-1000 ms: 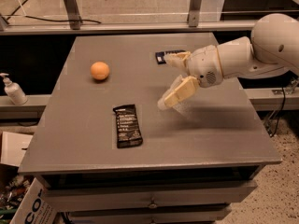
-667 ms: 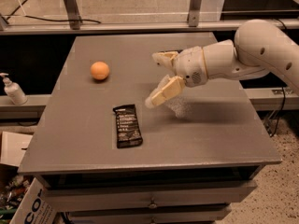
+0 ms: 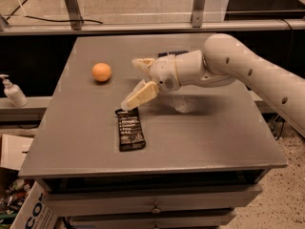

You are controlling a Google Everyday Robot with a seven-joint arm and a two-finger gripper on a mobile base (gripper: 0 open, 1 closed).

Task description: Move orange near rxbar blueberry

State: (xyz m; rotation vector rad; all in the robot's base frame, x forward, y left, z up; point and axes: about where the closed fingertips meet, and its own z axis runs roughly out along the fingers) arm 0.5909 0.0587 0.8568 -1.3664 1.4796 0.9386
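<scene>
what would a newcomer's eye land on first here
A big white arm reaches in from the right across the grey table. Its gripper hangs over the table's middle with jaws spread wide. A bright orange sits to the left of it, and a black wrapper lies just in front.
</scene>
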